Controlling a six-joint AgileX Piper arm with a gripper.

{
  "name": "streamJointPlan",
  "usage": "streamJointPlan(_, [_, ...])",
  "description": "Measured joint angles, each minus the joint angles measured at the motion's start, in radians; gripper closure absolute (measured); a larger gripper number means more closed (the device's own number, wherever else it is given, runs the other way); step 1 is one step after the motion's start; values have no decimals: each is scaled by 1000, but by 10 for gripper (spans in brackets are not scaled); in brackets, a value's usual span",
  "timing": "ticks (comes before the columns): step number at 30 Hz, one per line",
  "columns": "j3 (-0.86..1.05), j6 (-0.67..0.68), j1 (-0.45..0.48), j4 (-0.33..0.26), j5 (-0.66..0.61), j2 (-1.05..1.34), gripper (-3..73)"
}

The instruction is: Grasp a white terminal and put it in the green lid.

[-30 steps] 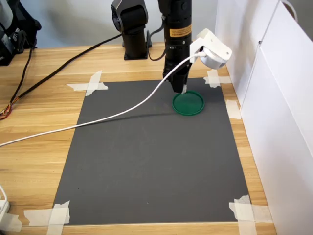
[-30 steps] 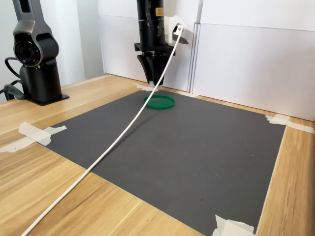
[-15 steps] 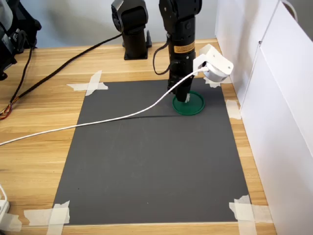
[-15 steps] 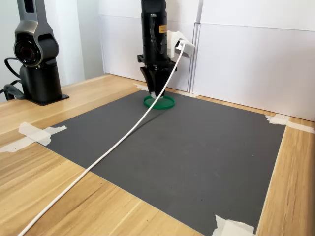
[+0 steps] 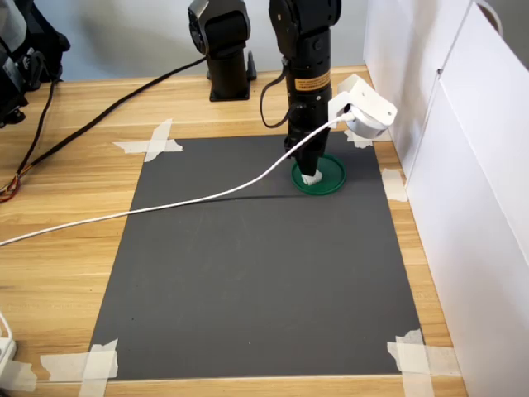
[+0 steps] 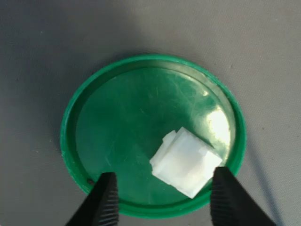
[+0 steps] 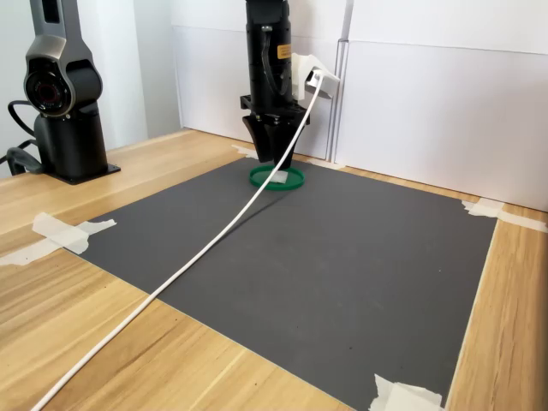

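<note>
The green lid point(image 6: 136, 108) lies flat on the dark mat, near the mat's far right corner in the first exterior view point(image 5: 331, 180) and at its far side in the second exterior view point(image 7: 294, 181). The white terminal point(image 6: 186, 162) rests on the lid's floor, off centre and close to the rim. It also shows as a small white block inside the lid in both exterior views point(image 5: 312, 178) point(image 7: 278, 176). My gripper point(image 6: 164, 181) points straight down just above the lid point(image 5: 307, 165) point(image 7: 276, 161). It is open, with its two black fingers on either side of the terminal.
A white cable point(image 5: 190, 198) runs from the wrist camera across the mat to the first exterior view's left edge. The arm's black base stands behind the mat. White panels point(image 5: 463, 165) wall the first exterior view's right side. Tape strips point(image 5: 153, 142) hold the mat's corners.
The gripper came down from above the lid to just over it. Its fingers have spread, and the white terminal now lies in the lid.
</note>
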State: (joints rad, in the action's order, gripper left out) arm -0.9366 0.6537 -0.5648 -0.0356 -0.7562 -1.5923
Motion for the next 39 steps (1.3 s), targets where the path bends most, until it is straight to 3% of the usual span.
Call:
streamJointPlan(4, [0, 0, 26, -30, 10, 52, 178])
streamJointPlan(8, [0, 8, 151, -88, 86, 173, 235])
streamJointPlan(11, [0, 57, 273, -144, 169, 266, 343])
streamJointPlan(16, [1, 149, 456, -252, 283, 425, 624])
streamJointPlan(20, [8, 89, 566, -311, 368, 547, 703])
streamJointPlan(23, [29, -104, 632, -289, 427, 641, 714])
streamJointPlan(27, [101, -424, 718, -199, 473, 787, 714])
streamJointPlan(30, [187, -592, 772, -182, 489, 890, 714])
streamJointPlan(34, [325, -665, 836, -183, 490, 1012, 716])
streamJointPlan(39, [476, -654, 865, -184, 490, 1108, 717])
